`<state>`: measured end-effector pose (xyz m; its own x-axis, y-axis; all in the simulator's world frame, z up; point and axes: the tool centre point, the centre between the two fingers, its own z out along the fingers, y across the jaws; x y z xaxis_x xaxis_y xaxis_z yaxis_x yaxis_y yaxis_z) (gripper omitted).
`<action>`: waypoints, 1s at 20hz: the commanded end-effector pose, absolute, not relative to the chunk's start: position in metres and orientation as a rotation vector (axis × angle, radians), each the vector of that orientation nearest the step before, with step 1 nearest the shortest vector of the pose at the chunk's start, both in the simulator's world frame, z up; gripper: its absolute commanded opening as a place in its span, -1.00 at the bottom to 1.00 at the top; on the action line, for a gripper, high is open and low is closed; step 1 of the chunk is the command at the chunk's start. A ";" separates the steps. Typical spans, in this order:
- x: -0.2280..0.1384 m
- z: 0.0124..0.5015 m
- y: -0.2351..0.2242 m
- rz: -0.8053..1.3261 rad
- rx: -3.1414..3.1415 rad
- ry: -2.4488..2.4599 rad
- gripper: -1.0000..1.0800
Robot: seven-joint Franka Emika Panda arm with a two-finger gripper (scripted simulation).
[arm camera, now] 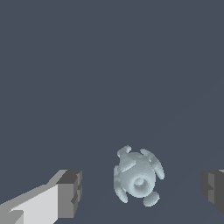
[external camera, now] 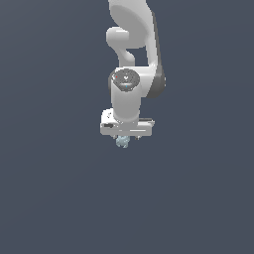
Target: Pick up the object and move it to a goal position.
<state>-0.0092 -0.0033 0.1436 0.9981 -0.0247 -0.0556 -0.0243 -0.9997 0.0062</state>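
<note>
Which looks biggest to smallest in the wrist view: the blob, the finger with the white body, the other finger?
1. Finger with the white body.
2. Object, a close second.
3. Other finger, mostly cut off by the frame edge.
Both fingers are nearer the camera, so true sizes are unsure.

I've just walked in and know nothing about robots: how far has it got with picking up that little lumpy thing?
Done: the gripper is lined up around the pale blue-grey bumpy blob, which sits between its fingers. In hand: the jaws stand open, with clear gaps on both sides, so nothing is grasped. Left: closing, lifting and carrying the blob to the goal, which neither view marks.
</note>
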 end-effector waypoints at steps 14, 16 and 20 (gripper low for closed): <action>-0.010 0.146 -0.002 -0.094 3.131 -0.025 0.92; -0.012 0.144 -0.002 -0.091 3.132 -0.034 0.92; -0.018 0.137 -0.004 -0.080 3.133 -0.070 0.92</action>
<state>-0.0154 -0.0032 0.1397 0.9979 -0.0359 -0.0534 -0.0355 -0.9993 0.0080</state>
